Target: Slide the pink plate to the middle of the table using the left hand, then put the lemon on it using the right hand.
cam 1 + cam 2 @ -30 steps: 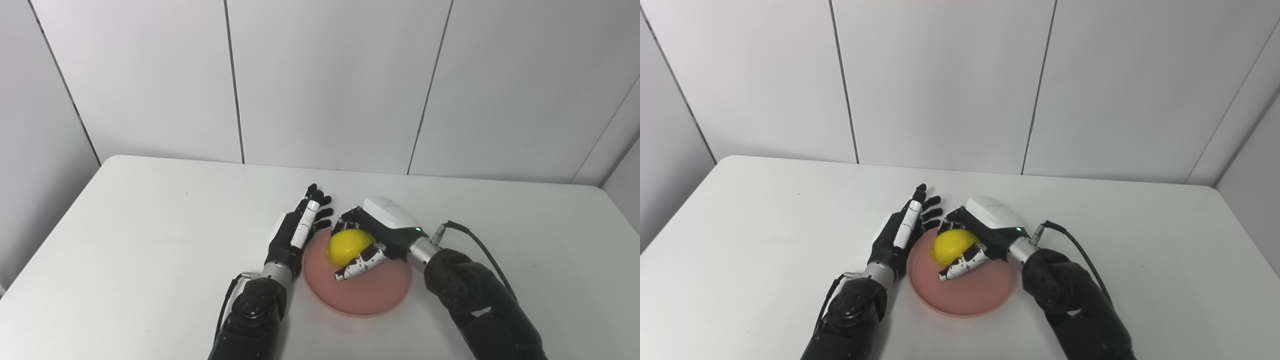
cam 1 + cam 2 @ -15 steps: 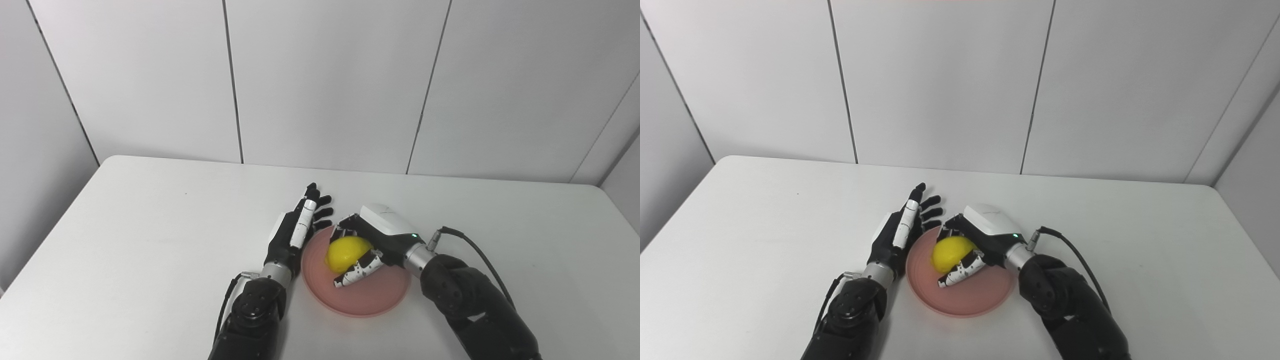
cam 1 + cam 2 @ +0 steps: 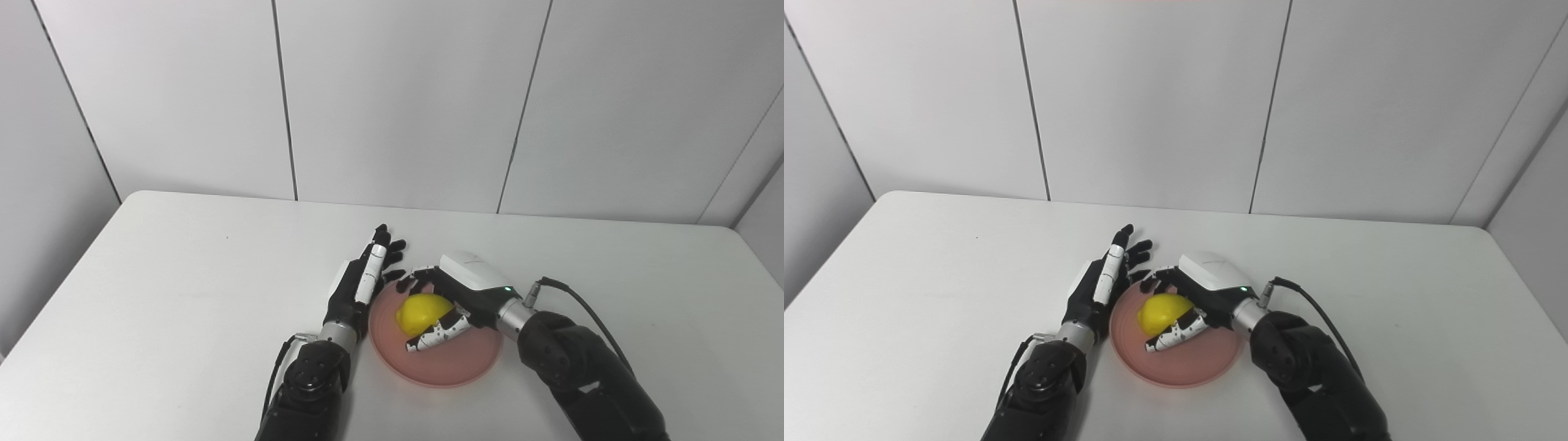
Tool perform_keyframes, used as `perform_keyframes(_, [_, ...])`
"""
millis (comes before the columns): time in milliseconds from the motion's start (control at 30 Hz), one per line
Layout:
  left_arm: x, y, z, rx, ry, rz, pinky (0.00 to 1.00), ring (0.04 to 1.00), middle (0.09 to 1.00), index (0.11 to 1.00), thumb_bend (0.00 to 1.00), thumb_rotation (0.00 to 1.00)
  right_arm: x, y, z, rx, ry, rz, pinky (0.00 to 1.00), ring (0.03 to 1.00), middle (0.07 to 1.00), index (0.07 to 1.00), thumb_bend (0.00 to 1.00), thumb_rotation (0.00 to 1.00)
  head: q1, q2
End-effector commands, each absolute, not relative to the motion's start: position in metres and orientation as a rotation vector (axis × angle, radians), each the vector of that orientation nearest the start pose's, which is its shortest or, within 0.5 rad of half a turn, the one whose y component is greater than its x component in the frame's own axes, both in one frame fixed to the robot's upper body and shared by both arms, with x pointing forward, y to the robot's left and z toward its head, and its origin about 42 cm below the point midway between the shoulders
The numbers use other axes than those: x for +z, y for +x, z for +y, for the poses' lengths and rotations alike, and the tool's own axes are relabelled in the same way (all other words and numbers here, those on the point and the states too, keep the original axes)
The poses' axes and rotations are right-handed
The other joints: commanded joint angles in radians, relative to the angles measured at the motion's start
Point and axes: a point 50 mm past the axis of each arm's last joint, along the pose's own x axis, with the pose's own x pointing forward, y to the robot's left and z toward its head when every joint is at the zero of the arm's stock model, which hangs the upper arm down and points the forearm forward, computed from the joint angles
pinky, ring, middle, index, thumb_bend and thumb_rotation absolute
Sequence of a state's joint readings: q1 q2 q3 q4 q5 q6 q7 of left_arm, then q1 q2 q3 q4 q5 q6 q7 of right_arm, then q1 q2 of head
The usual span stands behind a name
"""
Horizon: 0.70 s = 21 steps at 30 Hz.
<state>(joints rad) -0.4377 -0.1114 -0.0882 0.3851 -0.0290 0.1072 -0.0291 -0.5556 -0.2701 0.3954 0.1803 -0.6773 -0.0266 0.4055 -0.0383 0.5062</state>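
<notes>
We look down on a white table (image 3: 153, 294) with rounded far corners, its far edge set close to a wall of pale grey panels (image 3: 398, 98) split by thin dark vertical seams. More panels angle in past the table's left and right edges. The light is soft and even.

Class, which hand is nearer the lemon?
Right. The right hand wraps around the lemon over the plate; the left hand stands open just off the plate's left rim.
</notes>
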Motion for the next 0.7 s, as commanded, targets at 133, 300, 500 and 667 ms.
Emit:
perform_keyframes(133, [0.095,0.393,0.102,-0.270,-0.038,0.244,0.85,0.915,0.893,1.000,0.80,0.98,0.226,0.427,-0.153,0.665,-1.175,-0.303,0.55,0.627,0.682,0.740,1.00,0.49,0.000,0.002])
perform_keyframes(300, [0.095,0.394,0.101,-0.277,-0.037,0.245,0.83,0.914,0.910,1.000,0.81,0.98,0.246,0.425,-0.152,0.670,-1.170,-0.346,0.55,0.632,0.686,0.746,1.00,0.54,-0.004,0.001])
perform_keyframes(500, [0.095,0.394,0.100,-0.280,-0.049,0.242,0.87,1.000,1.000,1.000,0.82,0.95,0.271,0.421,-0.156,0.665,-1.150,-0.420,0.54,0.624,0.683,0.743,1.00,0.55,-0.002,0.001])
perform_keyframes(667, [0.097,0.395,0.101,-0.277,-0.049,0.229,0.84,0.851,0.910,1.000,0.82,0.98,0.290,0.418,-0.166,0.636,-1.100,-0.445,0.54,0.631,0.687,0.747,1.00,0.58,-0.002,0.001])
